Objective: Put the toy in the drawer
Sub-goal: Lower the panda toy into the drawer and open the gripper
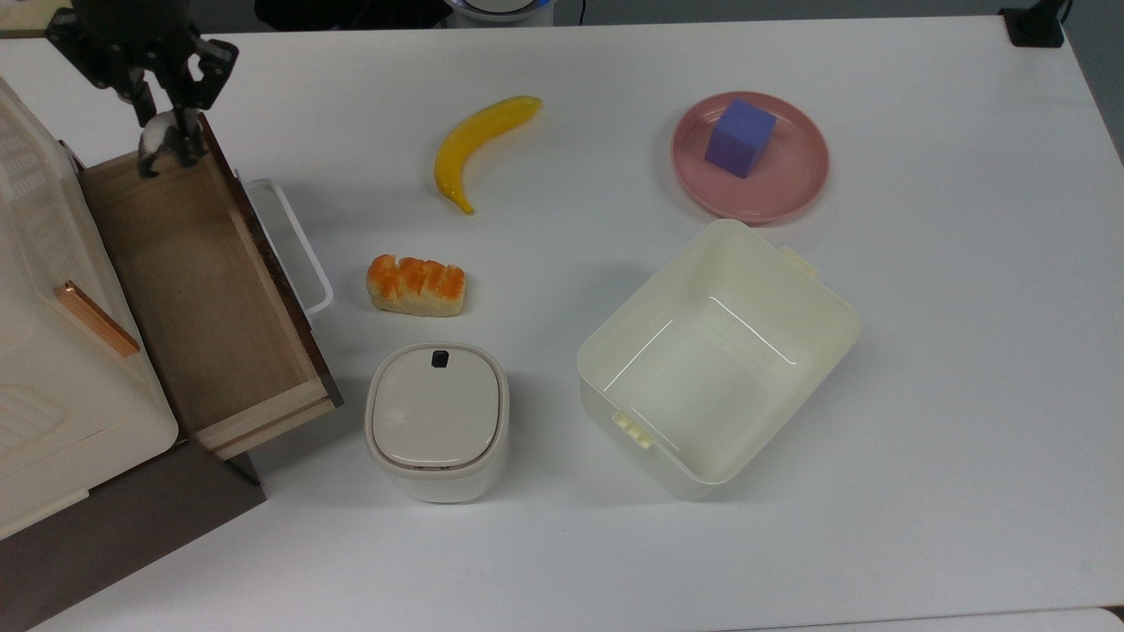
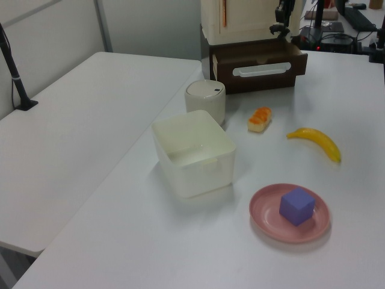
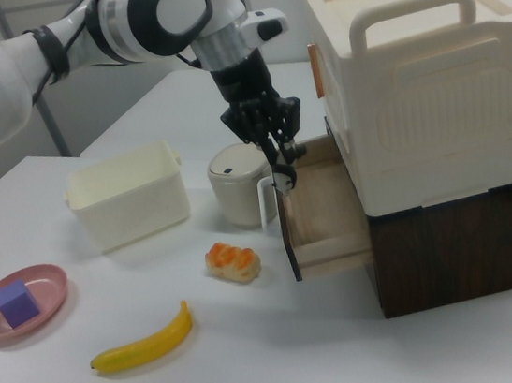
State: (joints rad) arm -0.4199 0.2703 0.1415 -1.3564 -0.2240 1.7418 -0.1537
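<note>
The drawer stands pulled out at the top view's left, light wood inside, with a dark brown front panel and a white loop handle. My gripper hangs over the drawer's far corner, just inside the front panel, shut on the toy, a tiny black-and-white figurine. In the right view the gripper holds the toy a little above the drawer, near its front edge. In the left view the gripper sits above the drawer, behind the front panel.
A cream cabinet sits over the drawer's back. A banana, a bread toy, a white lidded container, a cream bin and a pink plate with a purple cube lie on the table.
</note>
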